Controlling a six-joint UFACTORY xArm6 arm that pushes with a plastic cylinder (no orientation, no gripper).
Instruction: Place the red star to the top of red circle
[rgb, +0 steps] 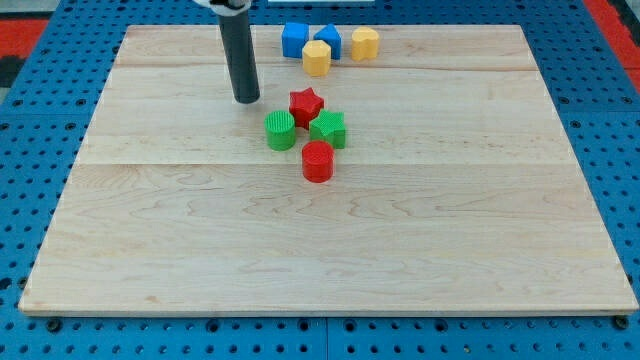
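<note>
The red star (306, 105) lies on the wooden board (330, 240) a little above the middle. The red circle (318, 161) stands below it, slightly to the right. A green circle (281, 130) and a green star (328, 130) sit between them, side by side, both close to the red star. My tip (246, 99) is on the board to the left of the red star, apart from it, and above-left of the green circle.
At the view's top stand a blue cube (294, 40), a blue triangular block (327, 41), a yellow block (316, 58) and a yellow hexagon (365, 44). A blue pegboard (30, 150) surrounds the board.
</note>
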